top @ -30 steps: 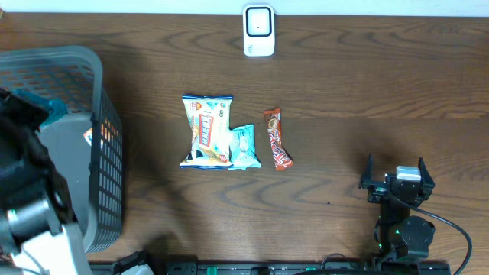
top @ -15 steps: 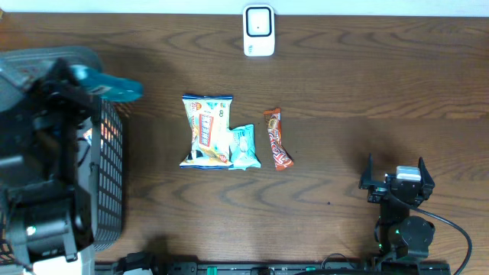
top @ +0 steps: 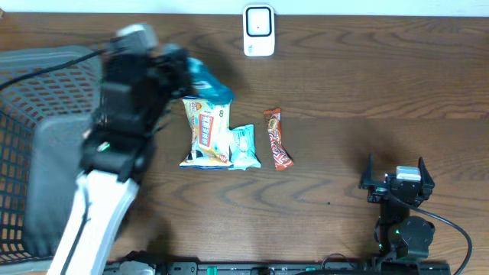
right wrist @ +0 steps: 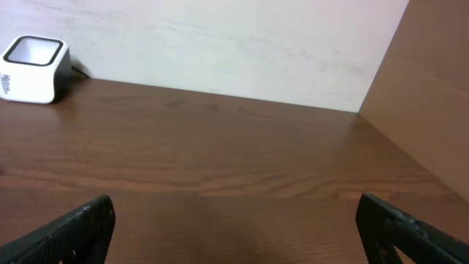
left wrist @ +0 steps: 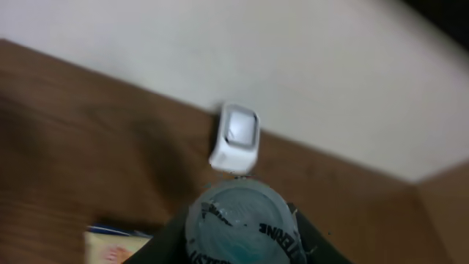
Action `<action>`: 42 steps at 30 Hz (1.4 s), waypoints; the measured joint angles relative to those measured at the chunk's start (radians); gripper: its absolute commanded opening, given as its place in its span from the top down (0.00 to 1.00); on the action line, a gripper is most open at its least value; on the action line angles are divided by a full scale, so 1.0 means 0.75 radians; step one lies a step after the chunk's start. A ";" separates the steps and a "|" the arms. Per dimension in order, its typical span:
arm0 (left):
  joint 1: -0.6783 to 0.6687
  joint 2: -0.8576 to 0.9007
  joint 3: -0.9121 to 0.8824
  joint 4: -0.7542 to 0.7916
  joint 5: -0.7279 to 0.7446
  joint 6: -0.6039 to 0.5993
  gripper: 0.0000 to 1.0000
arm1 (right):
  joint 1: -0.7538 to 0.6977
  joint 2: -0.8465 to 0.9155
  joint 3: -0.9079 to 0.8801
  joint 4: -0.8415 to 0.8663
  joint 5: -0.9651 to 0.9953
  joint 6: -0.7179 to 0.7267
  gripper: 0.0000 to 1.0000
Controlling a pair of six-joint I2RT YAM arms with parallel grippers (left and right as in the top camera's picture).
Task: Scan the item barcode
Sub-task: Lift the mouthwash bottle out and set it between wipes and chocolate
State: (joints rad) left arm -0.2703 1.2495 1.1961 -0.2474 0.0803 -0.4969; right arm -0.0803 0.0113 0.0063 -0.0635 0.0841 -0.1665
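My left gripper [top: 183,70] is shut on a small teal mouthwash bottle [top: 205,82] and holds it above the table, just over the top of the snack bag. In the left wrist view the bottle [left wrist: 245,224] fills the space between the dark fingers [left wrist: 311,246], black lettering on its pale teal end. The white barcode scanner [top: 258,30] stands at the table's back edge; in the left wrist view the scanner [left wrist: 236,138] is straight ahead beyond the bottle. My right gripper [top: 397,182] rests open at the front right, nothing between its fingers [right wrist: 88,227].
A grey mesh basket [top: 46,153] stands at the left edge. A white-and-blue snack bag [top: 206,131], a small teal packet [top: 243,147] and an orange bar [top: 277,139] lie mid-table. A white wall runs behind the scanner [right wrist: 33,70].
The left arm has swung right from over the basket, carrying the teal bottle out over the table toward the scanner. The right arm has not moved.
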 measured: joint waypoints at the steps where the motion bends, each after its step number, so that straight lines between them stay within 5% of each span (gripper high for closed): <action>1: -0.039 0.049 0.000 0.017 -0.001 0.003 0.68 | 0.000 -0.001 0.000 0.000 0.000 0.000 0.01; 20: -0.494 0.566 0.000 0.068 -0.254 0.320 0.68 | 0.000 -0.001 0.000 0.000 0.000 0.000 0.01; 38: -0.519 0.611 0.012 0.051 -0.360 0.350 0.67 | 0.000 -0.001 0.000 0.000 0.000 0.000 0.01; 42: -0.519 0.611 0.012 0.047 -0.360 0.351 0.57 | 0.000 -0.001 0.000 0.000 0.000 0.000 0.01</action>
State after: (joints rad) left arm -0.6594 1.7077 1.2049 -0.2119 -0.1898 -0.2337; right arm -0.0803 0.0109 0.0063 -0.0635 0.0841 -0.1665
